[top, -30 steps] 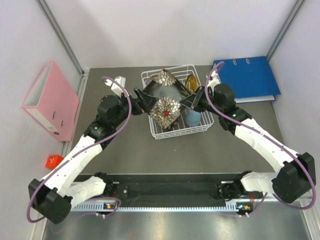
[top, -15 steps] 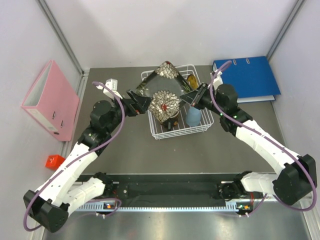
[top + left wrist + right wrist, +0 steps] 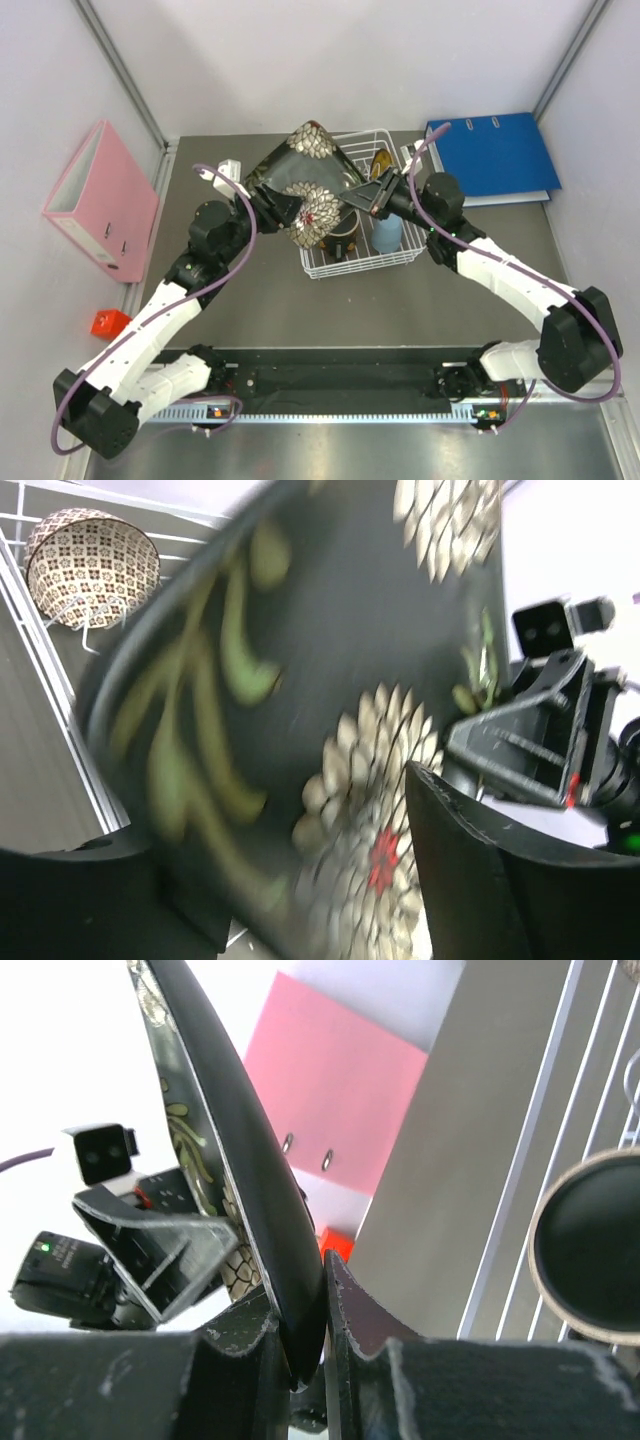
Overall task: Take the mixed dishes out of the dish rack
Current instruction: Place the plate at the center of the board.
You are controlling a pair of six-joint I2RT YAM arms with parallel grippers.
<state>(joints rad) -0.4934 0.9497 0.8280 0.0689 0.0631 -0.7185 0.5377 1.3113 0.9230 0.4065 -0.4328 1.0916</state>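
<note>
Pinching glossy floral square plate (image 3: 300,178), black right fingers (image 3: 357,1328), white wire rack (image 3: 408,256)

One rack (image 3: 365,265) sits on one counter (image 3: 250,300). Five dishes: one floral plate (image 3: 305,180), one amber plate (image 3: 381,163), one mug (image 3: 345,240), one blue cup (image 3: 387,232), one bowl (image 3: 92,565). Two binders: one pink binder (image 3: 100,200), one blue binder (image 3: 500,155). One small red object (image 3: 108,322). Two arms, a left arm (image 3: 150,320) and a right arm (image 3: 510,280), with two end effectors, the left end effector (image 3: 285,210) and the right end effector (image 3: 372,197).
</note>
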